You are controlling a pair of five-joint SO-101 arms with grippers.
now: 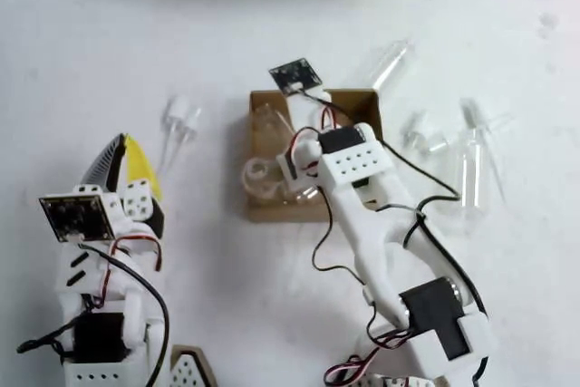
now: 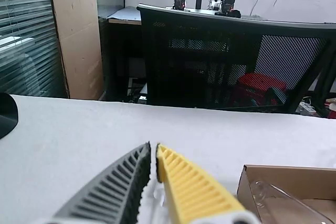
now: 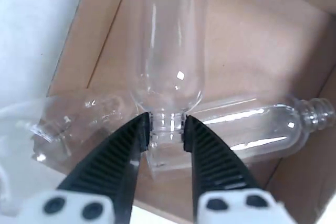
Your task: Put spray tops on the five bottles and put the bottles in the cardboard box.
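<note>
My right gripper (image 3: 166, 128) hangs over the cardboard box (image 1: 255, 156), its black fingers shut on the neck of a clear bottle (image 3: 165, 40) with no top on it. Under it, two more clear bottles lie in the box, one (image 3: 252, 127) with a bare threaded neck, the other (image 3: 79, 116) by the box wall. My left gripper (image 1: 120, 140), one finger grey and one yellow, is shut on nothing above the table left of the box. Spray tops (image 1: 178, 124) lie just beyond it. The left wrist view has the left gripper (image 2: 153, 153) and the box corner (image 2: 278, 174).
To the right of the box lie a clear bottle (image 1: 471, 168) and loose spray tops (image 1: 424, 133). Another bottle (image 1: 390, 62) lies behind the box's far right corner. The right arm's cables hang over the box's right side. White table spreads to the far left.
</note>
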